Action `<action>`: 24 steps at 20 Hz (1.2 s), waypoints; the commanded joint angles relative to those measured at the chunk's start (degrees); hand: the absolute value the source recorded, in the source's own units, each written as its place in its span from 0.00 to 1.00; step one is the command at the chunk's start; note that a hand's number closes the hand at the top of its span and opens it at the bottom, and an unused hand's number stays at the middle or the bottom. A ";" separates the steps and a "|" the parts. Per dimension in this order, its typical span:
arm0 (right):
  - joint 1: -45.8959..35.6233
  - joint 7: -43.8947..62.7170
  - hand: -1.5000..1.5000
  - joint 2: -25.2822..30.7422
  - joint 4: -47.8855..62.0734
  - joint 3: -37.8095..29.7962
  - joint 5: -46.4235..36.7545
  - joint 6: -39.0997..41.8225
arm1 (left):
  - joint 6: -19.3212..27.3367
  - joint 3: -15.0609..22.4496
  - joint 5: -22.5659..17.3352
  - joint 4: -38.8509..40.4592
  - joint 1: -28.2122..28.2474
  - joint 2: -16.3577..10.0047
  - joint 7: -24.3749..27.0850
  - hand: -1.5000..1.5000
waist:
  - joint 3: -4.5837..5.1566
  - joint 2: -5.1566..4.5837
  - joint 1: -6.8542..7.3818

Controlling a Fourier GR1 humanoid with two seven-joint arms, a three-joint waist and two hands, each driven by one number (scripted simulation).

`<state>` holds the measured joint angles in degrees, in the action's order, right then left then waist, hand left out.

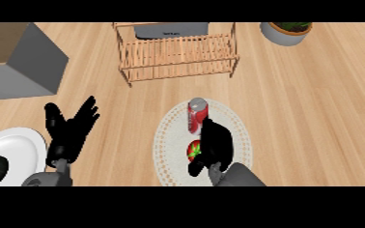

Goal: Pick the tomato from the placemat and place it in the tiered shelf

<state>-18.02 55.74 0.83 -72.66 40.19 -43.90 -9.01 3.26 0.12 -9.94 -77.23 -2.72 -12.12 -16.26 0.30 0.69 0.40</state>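
From my head I look steeply down onto the desk (306, 111), fairly near; it's my only view.

The left hand (70, 128) rests open at the lower left of the frame, fingers spread and pointing up. Low at centre, the right hand (216, 145), on its grey forearm (239, 176), curls round the tomato (192, 150).

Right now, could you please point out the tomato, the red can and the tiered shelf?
tomato (191, 150), head view, on its visible red left part.
red can (197, 115), head view, on the middle of its body.
tiered shelf (178, 53), head view, on its wooden slats.
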 commanded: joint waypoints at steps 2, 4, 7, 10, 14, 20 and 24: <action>-2.77 -2.41 1.00 -0.78 6.75 4.79 5.22 -6.44 | -1.53 -1.30 -0.29 0.98 -0.49 -0.03 0.28 0.50 | -0.31 -0.77 0.19; 0.24 1.57 1.00 -0.77 -1.40 8.29 3.28 -3.47 | -1.44 -1.94 -0.10 -0.93 -0.51 -1.47 -1.78 0.50 | -0.31 -0.66 -0.04; -8.99 -3.40 1.00 -0.76 5.29 9.66 10.87 -4.16 | -1.43 -0.81 0.66 2.90 -2.73 0.45 0.23 0.50 | -0.32 -1.09 1.16; -14.33 -3.44 1.00 -0.79 2.96 15.15 16.63 -2.19 | -1.83 0.37 0.87 1.28 -1.43 0.89 -0.07 0.50 | -0.34 -1.21 2.90; -24.06 -6.33 1.00 -0.81 4.35 17.34 21.79 -4.70 | -3.22 -0.64 -0.37 0.08 -3.00 -0.46 -1.69 0.50 | -0.33 -1.12 3.11; -33.08 4.07 1.00 -0.82 -7.51 19.28 19.29 -13.93 | -2.40 -0.58 0.81 0.07 -1.05 -0.68 -1.99 0.50 | -0.28 -0.43 1.96; -41.72 15.44 1.00 -0.82 -14.05 16.44 12.90 -12.64 | -1.04 -1.25 1.11 3.11 -1.83 1.09 0.61 0.50 | -0.19 0.06 0.27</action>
<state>-52.31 58.78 0.28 -80.69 57.22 -27.19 -19.98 2.01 -0.67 -8.85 -75.40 -4.44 -11.36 -16.33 0.05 0.30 1.60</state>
